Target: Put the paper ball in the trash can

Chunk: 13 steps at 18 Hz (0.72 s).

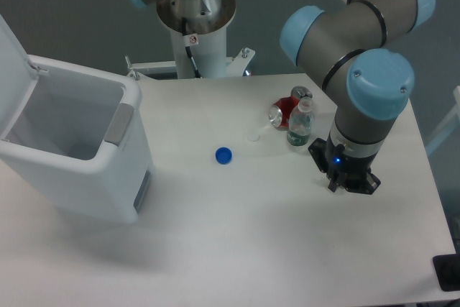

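Here, a robot arm reaches down near the right edge of a white table, far from the open trash can (86, 170) at the left edge.

The gripper (352, 183) points straight down, well above the table, and its dark fingers are seen from behind, so whether they are spread, closed or pinching something cannot be told. The paper ball is not visible anywhere; it may sit hidden under or inside the gripper, which would explain the vertical pose. The bin stands with its hinged lid tipped back, mouth up, ready to receive a drop from above. Toward the back right corner cluster a small plastic bottle (300, 126) and a red can (282, 112) lying on its side. A blue bottle cap (223, 155) lies mid-table, with a tiny clear cap (252, 136) just beyond it.
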Each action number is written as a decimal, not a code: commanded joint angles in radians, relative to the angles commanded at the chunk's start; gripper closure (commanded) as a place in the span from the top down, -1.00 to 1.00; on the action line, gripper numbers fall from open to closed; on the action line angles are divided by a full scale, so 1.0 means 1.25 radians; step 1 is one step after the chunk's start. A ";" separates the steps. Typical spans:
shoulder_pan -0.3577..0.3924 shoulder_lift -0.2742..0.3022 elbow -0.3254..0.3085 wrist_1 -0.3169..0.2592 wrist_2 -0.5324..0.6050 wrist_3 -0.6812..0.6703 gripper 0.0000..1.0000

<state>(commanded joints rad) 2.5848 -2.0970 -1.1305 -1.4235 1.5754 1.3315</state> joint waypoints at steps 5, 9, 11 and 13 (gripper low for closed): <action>-0.007 0.002 -0.001 0.001 -0.010 -0.006 -1.00; -0.022 0.015 -0.001 0.001 -0.042 -0.042 -1.00; -0.027 0.037 -0.002 0.000 -0.076 -0.071 -1.00; -0.049 0.071 -0.022 0.000 -0.094 -0.124 -1.00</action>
<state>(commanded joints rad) 2.5235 -2.0082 -1.1580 -1.4235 1.4574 1.1770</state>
